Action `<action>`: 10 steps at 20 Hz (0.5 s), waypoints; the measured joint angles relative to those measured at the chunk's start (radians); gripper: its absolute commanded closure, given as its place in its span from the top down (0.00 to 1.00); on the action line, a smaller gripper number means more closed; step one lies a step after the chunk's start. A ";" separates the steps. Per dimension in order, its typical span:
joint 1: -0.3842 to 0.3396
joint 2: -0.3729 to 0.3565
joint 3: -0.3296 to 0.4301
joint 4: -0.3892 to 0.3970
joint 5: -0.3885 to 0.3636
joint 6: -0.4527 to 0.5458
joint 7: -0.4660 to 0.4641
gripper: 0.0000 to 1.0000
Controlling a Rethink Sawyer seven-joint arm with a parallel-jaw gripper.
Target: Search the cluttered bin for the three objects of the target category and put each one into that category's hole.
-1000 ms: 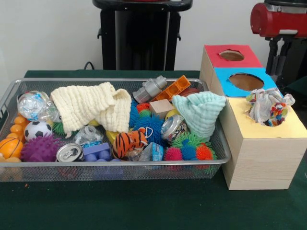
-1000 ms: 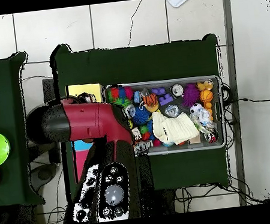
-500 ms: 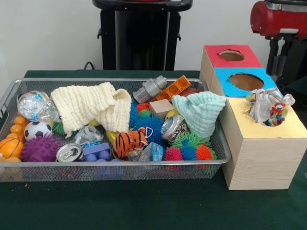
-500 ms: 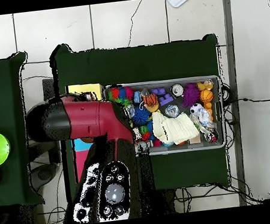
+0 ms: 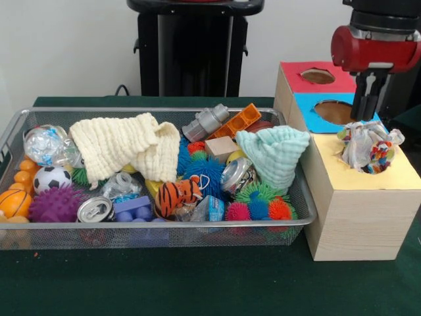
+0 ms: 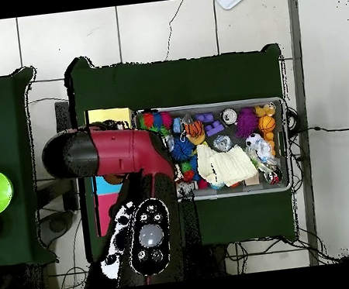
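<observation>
My gripper (image 5: 366,99) hangs above the wooden box (image 5: 355,217), over the blue panel (image 5: 332,113) with its round hole; two dark fingers (image 5: 360,105) point down side by side, close together, nothing between them that I can see; whether they are fully pressed together I cannot tell. Just in front of the gripper, a crinkled clear bag of coloured bits (image 5: 367,146) sits in the hole of the yellow panel (image 5: 388,176), sticking up out of it, not dropped through; red panel (image 5: 316,77) behind, its hole bare. Wire bin (image 5: 164,232) beside the box, crowded: cream cloth (image 5: 125,146) draped over the middle, mint cloth (image 5: 275,153) against the end by the box, tiger toy (image 5: 176,194) near the front, soccer ball (image 5: 51,178) and purple spiky ball (image 5: 55,205) at the far end from the box. Overhead, the red arm (image 6: 120,153) covers most of the box; the yellow end and parts of the blue and red panels show.
</observation>
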 measured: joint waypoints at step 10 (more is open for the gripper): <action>-0.013 0.026 0.022 0.011 0.008 0.000 0.000 0.00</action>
